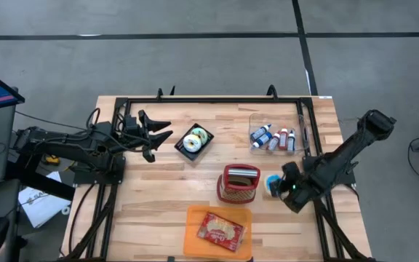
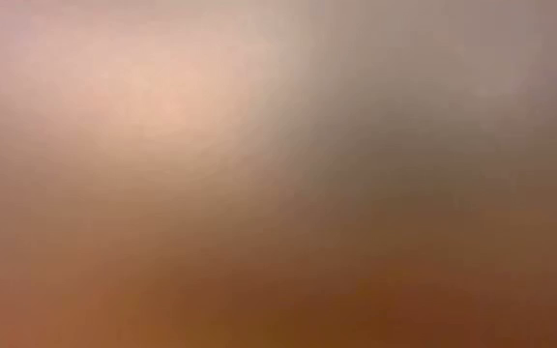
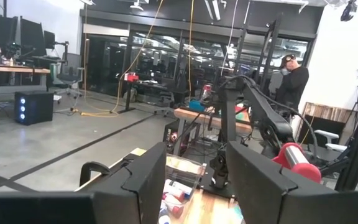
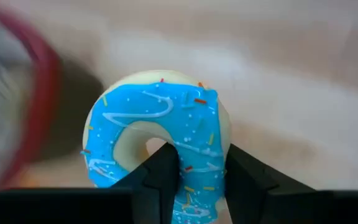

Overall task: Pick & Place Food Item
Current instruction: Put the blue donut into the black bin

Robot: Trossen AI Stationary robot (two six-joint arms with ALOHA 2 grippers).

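A donut with blue icing and sprinkles (image 4: 154, 124) sits between the fingers of my right gripper (image 4: 202, 165), which is shut on it. In the high view the donut (image 1: 271, 183) is just right of a red-rimmed box grater (image 1: 238, 183), with my right gripper (image 1: 278, 186) slanting down onto it. My left gripper (image 1: 158, 137) waits open and level over the table's far left, with nothing between its fingers (image 3: 148, 180). The low view shows only a blur. My right gripper pinches one stretch of the donut's ring (image 4: 201, 155). One finger (image 4: 163, 168) stands in the hole and the other (image 4: 247, 171) outside the rim. The fingers come slanting down from the table's right. The donut stands tilted, iced face toward the wrist; whether it touches the table I cannot tell.
A black tray holding a white-iced donut (image 1: 195, 140) lies at the far middle. A clear box of small bottles (image 1: 273, 137) stands at the far right. An orange tray (image 1: 195, 218) with a red packet (image 1: 221, 231) lies at the near edge. A black frame (image 1: 217, 102) rims the table.
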